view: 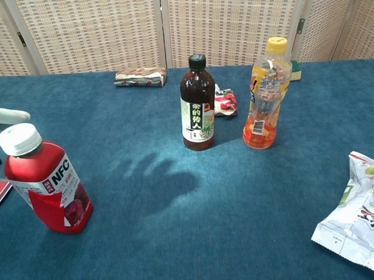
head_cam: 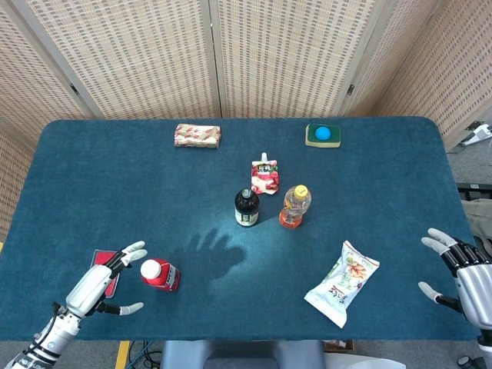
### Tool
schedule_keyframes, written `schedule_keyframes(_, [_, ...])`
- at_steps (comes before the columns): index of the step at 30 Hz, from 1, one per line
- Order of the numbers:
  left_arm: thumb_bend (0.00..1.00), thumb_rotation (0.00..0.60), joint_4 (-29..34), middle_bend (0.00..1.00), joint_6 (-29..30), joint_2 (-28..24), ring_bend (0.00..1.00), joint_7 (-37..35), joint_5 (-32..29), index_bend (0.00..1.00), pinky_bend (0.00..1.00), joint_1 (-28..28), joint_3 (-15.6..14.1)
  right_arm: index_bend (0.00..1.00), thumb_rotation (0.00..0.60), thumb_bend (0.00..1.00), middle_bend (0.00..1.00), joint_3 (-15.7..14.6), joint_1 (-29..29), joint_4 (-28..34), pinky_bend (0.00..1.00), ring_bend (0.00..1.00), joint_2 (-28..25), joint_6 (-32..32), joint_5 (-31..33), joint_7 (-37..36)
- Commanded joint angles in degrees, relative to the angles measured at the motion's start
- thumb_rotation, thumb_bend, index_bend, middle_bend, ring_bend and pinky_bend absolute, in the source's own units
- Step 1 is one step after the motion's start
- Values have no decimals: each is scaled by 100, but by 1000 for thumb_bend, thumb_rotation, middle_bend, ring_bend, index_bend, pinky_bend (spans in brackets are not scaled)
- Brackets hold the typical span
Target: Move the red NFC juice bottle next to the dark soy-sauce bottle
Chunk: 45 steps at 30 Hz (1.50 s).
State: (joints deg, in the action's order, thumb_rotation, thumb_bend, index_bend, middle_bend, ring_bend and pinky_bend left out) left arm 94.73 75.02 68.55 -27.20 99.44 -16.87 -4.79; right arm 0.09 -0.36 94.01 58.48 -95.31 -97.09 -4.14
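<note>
- One relation decides my next move: the red NFC juice bottle (head_cam: 160, 274) stands just beyond the fingertips of my left hand (head_cam: 98, 283), toward the table's middle, near but apart as far as the head view shows.
- My left hand is spread wide and holds nothing; its thumb points out below the bottle's side and the other fingers reach toward the white cap.
- The bottle stands upright, long axis vertical, so I judge a wrap around its body from the side to be the natural grip.
- My right hand (head_cam: 469, 274) sits at the opposite table edge, also spread and empty, well apart from the bottle; the left is clearly the nearer one.
- The dark soy-sauce bottle (head_cam: 247, 207) stands upright farther out from my left hand and across toward the centre, with the orange drink bottle (head_cam: 295, 206) just beside it on the far side.
- A flat red packet (head_cam: 102, 270) lies under my left hand, mostly covered by it.
- In the chest view only one pale fingertip (view: 6, 115) shows at the frame's edge above the cap; the rest of the hand is cut off.
- Whether any finger already touches the bottle, I cannot tell.
</note>
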Motion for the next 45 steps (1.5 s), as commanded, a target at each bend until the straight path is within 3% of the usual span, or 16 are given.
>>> schedule_keyframes(1, [97,600,-48,9,-105,123,38,-25,-172,93,249,-64,68,263,600,51,214,-4,-2,-3,317,216,0,3,-10,0])
schedule_keyframes(11, [97,600,-106,0,-566,171,30,-553,-474,0,248,-268,27,263,600,51,214,1,9,1,317,216,17,57,-5,45])
schedule_keyframes(19, [96,600,-34,0,-962,279,30,-781,-454,5,246,-528,-49,263,600,51,216,6,4,1,317,216,13,64,1,28])
schedule_keyframes(27, [97,600,-132,0,-1176,559,32,-749,-807,45,246,-621,67,263,600,51,217,6,-11,-6,317,216,3,39,-15,9])
schedule_keyframes(35, [97,600,-232,39,-1135,799,112,-649,-1083,158,246,-585,187,263,600,51,218,6,-11,-4,317,216,1,52,-18,13])
schedule_keyframes(45, [97,600,-222,334,-1029,999,341,-59,-1460,448,362,-475,337,263,600,51,224,10,-16,-7,317,216,1,48,-21,5])
